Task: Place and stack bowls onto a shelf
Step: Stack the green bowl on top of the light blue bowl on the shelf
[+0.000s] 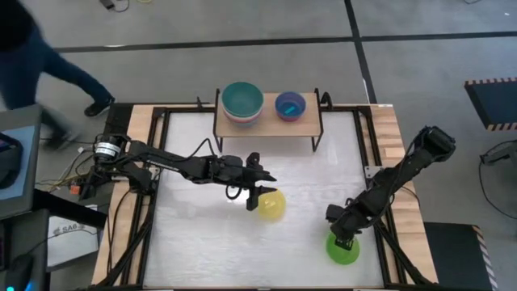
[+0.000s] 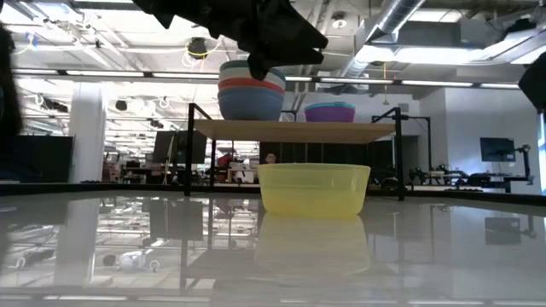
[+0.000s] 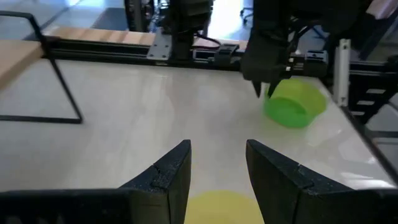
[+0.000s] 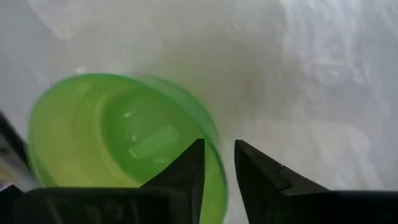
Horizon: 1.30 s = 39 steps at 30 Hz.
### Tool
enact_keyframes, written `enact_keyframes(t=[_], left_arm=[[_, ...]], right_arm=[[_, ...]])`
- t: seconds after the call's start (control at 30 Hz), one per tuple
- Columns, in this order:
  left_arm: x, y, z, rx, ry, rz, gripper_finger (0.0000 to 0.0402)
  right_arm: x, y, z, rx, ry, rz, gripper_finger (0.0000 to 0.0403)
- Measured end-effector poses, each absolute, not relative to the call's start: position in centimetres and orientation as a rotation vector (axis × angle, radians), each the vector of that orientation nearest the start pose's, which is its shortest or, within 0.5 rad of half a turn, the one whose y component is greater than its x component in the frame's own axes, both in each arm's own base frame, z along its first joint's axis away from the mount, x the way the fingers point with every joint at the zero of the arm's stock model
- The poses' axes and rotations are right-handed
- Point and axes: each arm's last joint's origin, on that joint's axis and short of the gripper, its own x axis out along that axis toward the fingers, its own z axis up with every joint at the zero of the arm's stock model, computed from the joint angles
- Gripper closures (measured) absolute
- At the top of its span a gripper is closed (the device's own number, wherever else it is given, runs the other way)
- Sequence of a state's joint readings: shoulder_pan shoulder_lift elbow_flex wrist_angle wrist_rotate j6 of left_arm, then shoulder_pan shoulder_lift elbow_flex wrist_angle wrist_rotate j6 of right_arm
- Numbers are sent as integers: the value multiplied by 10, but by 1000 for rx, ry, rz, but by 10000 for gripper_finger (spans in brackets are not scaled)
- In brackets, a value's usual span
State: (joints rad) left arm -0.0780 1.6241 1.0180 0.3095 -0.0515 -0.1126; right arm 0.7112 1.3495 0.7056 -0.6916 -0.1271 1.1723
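High view, shelf [image 1: 267,125] holding stacked bowls [image 1: 242,103], left gripper [image 1: 257,192] released over yellow bowl [image 1: 271,205], right gripper [image 1: 342,239] closing on lime green bowl [image 1: 342,249] rim.

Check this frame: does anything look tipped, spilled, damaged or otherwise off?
One thing: the small lime green plastic bowl sits tilted on the white table, its wall between the right gripper fingers. The small yellow plastic bowl stands level under the open left gripper. Nothing looks spilled or damaged.

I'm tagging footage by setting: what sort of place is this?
Probably an open robotics lab or industrial workspace: exposed ceiling ducts, rows of workstations with monitors behind the table, and taped lines on the concrete floor.
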Motion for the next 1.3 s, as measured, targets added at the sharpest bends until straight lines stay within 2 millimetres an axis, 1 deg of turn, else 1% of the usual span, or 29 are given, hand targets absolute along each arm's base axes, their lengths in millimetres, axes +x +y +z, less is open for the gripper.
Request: enact_keyframes(t=[0.13, 0.23, 0.27, 0.4, 0.5, 0.6, 0.67, 0.83, 1.0, 1.13, 1.23, 1.3], left_arm=[[363, -22, 253, -81, 288, 12, 277], [365, -18, 257, -104, 275, 25, 288], [364, -16, 257, -110, 279, 35, 292], [366, -10, 262, -150, 264, 56, 300], [368, -5, 266, -165, 274, 72, 301], [368, 0, 268, -164, 273, 100, 298], [369, 5, 271, -165, 265, 117, 290], [371, 17, 277, -170, 253, 151, 254], [372, 23, 283, -150, 247, 174, 222], [373, 26, 291, -73, 223, 254, 218], [374, 28, 299, -30, 207, 291, 225], [374, 29, 302, -7, 213, 354, 231]], right_arm=[[161, 139, 165, 568, 1469, -231, 330], [165, 134, 168, 614, 1408, -295, 372], [166, 132, 169, 637, 1389, -315, 380], [170, 122, 177, 702, 1271, -406, 378], [174, 110, 186, 735, 1193, -468, 374], [184, 93, 201, 719, 1092, -572, 379], [194, 79, 215, 703, 1002, -631, 379], [219, 44, 249, 669, 809, -746, 379], [231, 19, 282, 579, 685, -807, 378], [236, 3, 302, 468, 635, -829, 378], [239, -6, 311, 410, 594, -843, 378], [241, -10, 315, 383, 580, -834, 378]])
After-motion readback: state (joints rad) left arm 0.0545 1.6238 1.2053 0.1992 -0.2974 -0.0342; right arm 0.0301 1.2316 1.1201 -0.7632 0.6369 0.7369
